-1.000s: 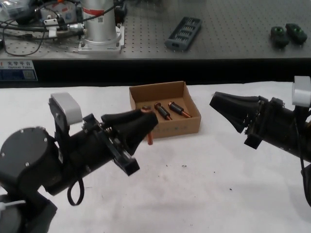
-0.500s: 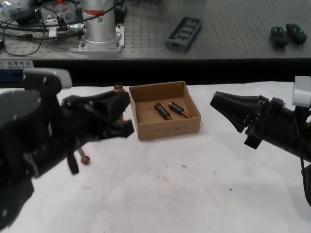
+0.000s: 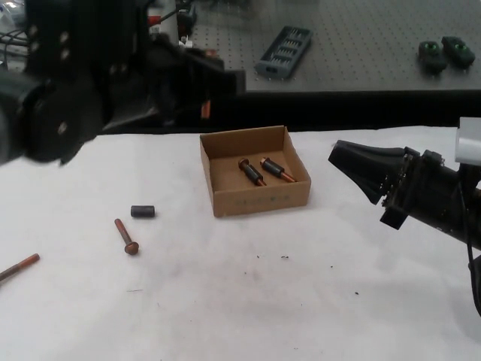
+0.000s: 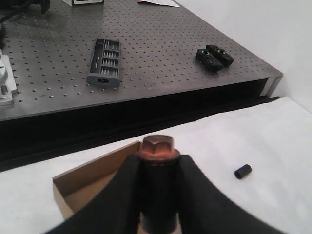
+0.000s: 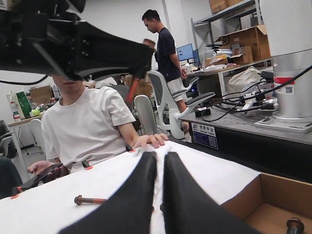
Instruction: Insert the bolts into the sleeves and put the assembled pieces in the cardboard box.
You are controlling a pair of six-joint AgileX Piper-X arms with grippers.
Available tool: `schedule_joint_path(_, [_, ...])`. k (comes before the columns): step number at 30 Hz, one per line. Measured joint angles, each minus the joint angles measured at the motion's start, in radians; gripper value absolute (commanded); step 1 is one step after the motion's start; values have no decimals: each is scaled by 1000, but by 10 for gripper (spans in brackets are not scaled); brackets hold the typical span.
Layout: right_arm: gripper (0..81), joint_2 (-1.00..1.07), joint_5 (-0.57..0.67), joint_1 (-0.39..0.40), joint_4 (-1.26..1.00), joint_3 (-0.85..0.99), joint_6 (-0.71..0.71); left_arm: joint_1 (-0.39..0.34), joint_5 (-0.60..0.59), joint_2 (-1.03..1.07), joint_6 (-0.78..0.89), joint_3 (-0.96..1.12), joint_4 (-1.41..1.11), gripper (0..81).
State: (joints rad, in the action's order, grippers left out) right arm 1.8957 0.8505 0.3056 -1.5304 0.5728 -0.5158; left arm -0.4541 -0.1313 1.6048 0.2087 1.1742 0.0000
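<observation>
Open brown cardboard box (image 3: pixel 259 201): stands on the white cloth (image 3: pixel 301 301), its top open.

Left gripper (image 4: pixel 157 165): raised off the cloth beyond the box's far left corner. Its black fingers (image 4: pixel 200 195) are clamped on either side of the held piece.

Copper-coloured hex-head bolt seated in a black cylindrical sleeve (image 4: pixel 157 187): gripped by its sleeve, with the bolt head standing up above the fingers. In the left wrist view it hangs over the box's rim.

Right gripper (image 3: pixel 336 156): near the box's right side, above the cloth, with its tips pointing toward the box. Its two black fingers (image 5: pixel 141 185) are drawn together with only a slit between them and nothing in it.

Two assembled bolt-and-sleeve pieces (image 3: pixel 252 172) (image 3: pixel 278 169): lie side by side on the box floor, toward its right wall.

Loose black sleeve (image 3: pixel 142 211): lies on its side on the cloth to the left of the box.

Loose copper bolt (image 3: pixel 126 236): lies just beside that sleeve, on the side away from the box.

Second copper bolt (image 3: pixel 19 265): lies on the cloth well apart from the box, far to its left.

Second black sleeve (image 4: pixel 243 171): lies on the cloth apart from the box.

Grey perforated metal bench (image 3: pixel 361 37): stands beyond the box and carries a dark ribbed case (image 3: pixel 284 50).
</observation>
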Motion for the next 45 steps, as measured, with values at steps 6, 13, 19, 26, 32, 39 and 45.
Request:
schedule_joint_path(6, [66, 0, -1, 0, 0, 0, 17, 18, -4, 193, -4, 219, 141, 6])
schedule_joint_path(13, [66, 0, -1, 0, 0, 0, 22, 46, -10, 405, -6, 451, 286, 6])
schedule_joint_path(19, [66, 0, -1, 0, 0, 0, 22, 56, -13, 529, -6, 582, 317, 6])
schedule_joint_path(26, [66, 0, -1, 0, 0, 0, 30, 58, -13, 670, -6, 692, 352, 6])
schedule_joint_path(32, [66, 0, -6, 0, 0, 0, 38, 58, -39, 739, -6, 696, 360, 6])
schedule_joint_path(39, [66, 0, -15, 0, 0, 0, 38, 58, -60, 766, 0, 699, 363, 6])
schedule_joint_path(45, [66, 0, -21, 0, 0, 0, 40, 58, -67, 766, -5, 703, 394, 6])
